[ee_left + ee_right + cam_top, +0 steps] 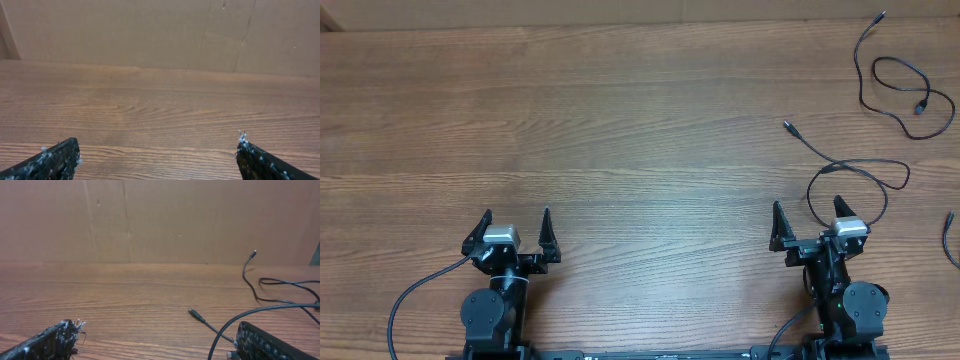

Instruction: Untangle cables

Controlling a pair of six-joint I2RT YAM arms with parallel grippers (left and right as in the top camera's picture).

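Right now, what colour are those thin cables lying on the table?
The cables are black; the overhead view shows them best against the brown table.

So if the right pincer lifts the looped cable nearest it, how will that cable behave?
Probably floppy: the near cable lies in loose curves, so it should sag from the right pincer. Likely light, being so thin. Its loop seems to cross itself, so pulling might tighten it.

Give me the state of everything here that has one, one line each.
left gripper: open, empty.
right gripper: open, gripping nothing; a loop of the near cable lies by its jaws.
near cable: lying loose, looped, not held.
far cable: lying loose, coiled, apart from the near cable.
edge cable: lying loose, partly out of frame.
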